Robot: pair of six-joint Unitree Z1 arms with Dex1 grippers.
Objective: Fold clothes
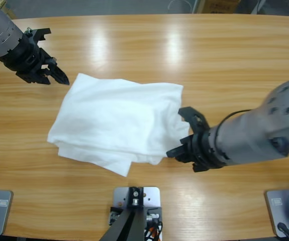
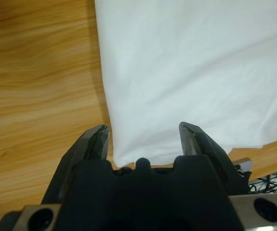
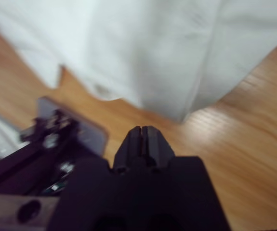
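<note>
Clothes (image 1: 114, 118): white T-shirt, folded into a loose, slanted rectangle in the middle of the wooden table (image 1: 149, 45), with layered edges showing along its near side.
Left gripper (image 2: 143, 134): mine, at the shirt's far left corner; jaws spread apart, the corner lying below them, nothing pinched.
Right gripper (image 3: 140, 132): mine too, jaws pressed together on nothing, tip just short of the shirt's near right corner, bare wood under it.
</note>
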